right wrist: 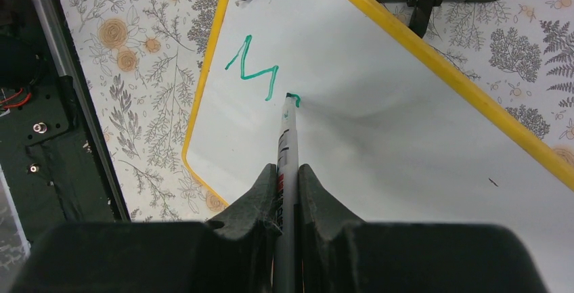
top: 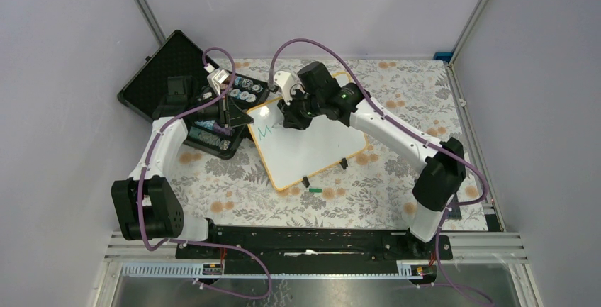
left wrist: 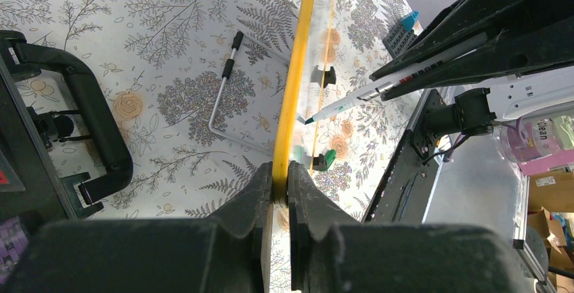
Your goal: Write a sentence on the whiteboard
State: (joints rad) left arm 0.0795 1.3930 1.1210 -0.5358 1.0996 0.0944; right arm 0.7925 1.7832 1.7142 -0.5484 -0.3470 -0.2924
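Right gripper (right wrist: 287, 172): clenched on the barrel of a marker (right wrist: 287, 134), which is seen in the right wrist view running straight out from between the jaws.
Marker tip: set against the whiteboard (right wrist: 392, 130) a little ahead of the right jaws; a short green stroke is seen at the tip.
Sentence (right wrist: 252, 70): only a green "M" is written, just beyond the tip and slightly left of it; nothing more can be read.
Left gripper (left wrist: 280, 172): clamped on the yellow rim of the whiteboard, which is seen edge-on in the left wrist view and runs straight away from between the jaws.
Shown by the left wrist view alone: the marker is seen from the side, slanting down to the board face from the right of the left jaws. A bent metal rod (left wrist: 220, 100) with black grips is seen left of the rim, over the flowered cloth (left wrist: 169, 29).
Green cap (left wrist: 328, 160): laid on the cloth right of the rim, beyond the left jaws and just beside a clip foot.
Shown by the top view alone: the whole board is seen tilted up, askew between the two arms, with its clip feet (top: 305, 181) on the near edge.
Black case (top: 166, 66): lying open behind and left of the left jaws, farthest from the arm bases.
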